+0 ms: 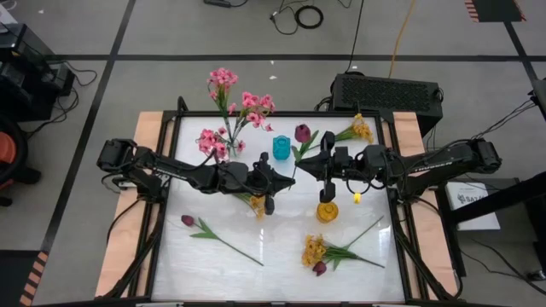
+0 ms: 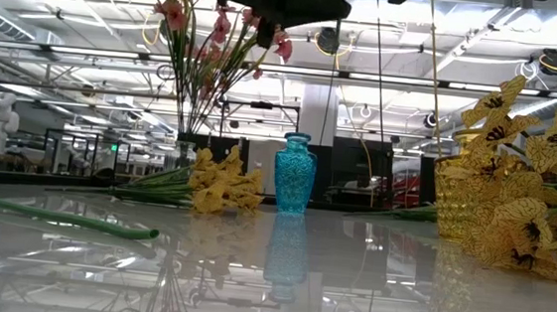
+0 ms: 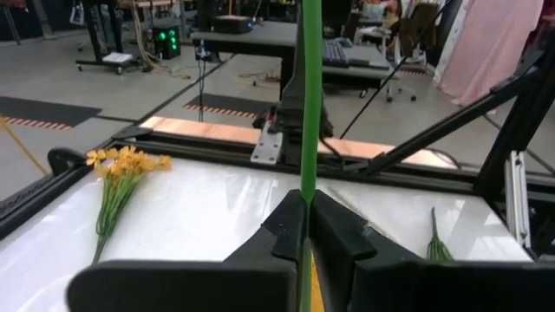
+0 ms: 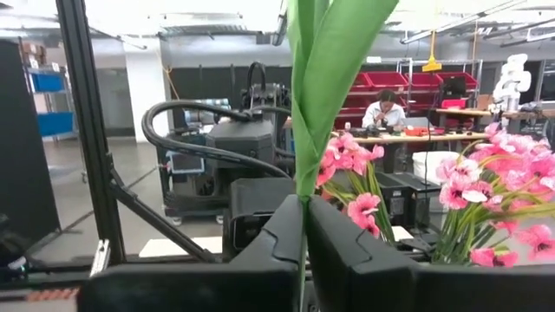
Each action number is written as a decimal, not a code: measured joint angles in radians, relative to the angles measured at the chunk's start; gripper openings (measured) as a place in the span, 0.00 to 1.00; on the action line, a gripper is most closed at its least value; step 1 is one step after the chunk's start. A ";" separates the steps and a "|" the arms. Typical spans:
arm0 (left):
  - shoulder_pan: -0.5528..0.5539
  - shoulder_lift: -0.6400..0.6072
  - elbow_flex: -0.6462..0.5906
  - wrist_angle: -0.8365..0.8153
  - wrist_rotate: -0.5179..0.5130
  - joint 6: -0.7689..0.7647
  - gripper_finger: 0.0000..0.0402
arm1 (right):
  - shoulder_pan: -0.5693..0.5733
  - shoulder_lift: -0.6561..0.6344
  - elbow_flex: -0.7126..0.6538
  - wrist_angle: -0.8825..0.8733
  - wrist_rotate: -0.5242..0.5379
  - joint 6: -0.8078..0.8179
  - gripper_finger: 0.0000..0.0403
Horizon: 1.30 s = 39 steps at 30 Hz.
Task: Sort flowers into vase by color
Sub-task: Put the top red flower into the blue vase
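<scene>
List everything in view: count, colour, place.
table: 1, white top, centre
pink flowers: 1 bunch, pink, upright at the far left
blue vase: 1, turquoise, far centre
yellow vase: 1, yellow-orange, right of centre
yellow spray: 1, yellow, lying far right
yellow bunch: 1, yellow with a dark magenta bloom, near edge
loose magenta flower: 1, dark magenta, lying near left
magenta bloom: 1, dark magenta, right of the blue vase
left tool: 1, dark, mid-table, shut on a green stem
right tool: 1, dark, mid-table, shut on a leafy stem
</scene>
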 joint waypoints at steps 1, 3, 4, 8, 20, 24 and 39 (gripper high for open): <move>0.000 0.000 0.001 -0.013 0.000 0.000 0.06 | -0.004 -0.004 0.000 -0.006 -0.002 -0.012 0.01; 0.000 -0.007 0.001 -0.060 0.018 -0.002 0.10 | -0.020 -0.011 0.017 -0.057 -0.004 -0.021 0.00; 0.000 -0.015 0.000 -0.096 0.025 -0.013 0.13 | -0.030 -0.015 0.037 -0.079 -0.003 -0.022 0.00; -0.001 -0.063 0.000 -0.229 0.009 -0.053 0.31 | -0.056 -0.021 0.080 -0.170 0.002 -0.046 0.00; -0.063 -0.272 0.000 -0.600 0.104 -0.071 0.53 | -0.276 0.054 0.084 -0.127 -0.125 -0.146 0.00; -0.107 -0.299 0.000 -0.617 0.107 -0.029 0.53 | -0.337 0.129 0.084 -0.045 -0.165 -0.146 0.00; -0.157 -0.304 0.000 -0.644 0.106 0.027 0.53 | -0.408 0.290 0.083 0.090 -0.214 -0.170 0.00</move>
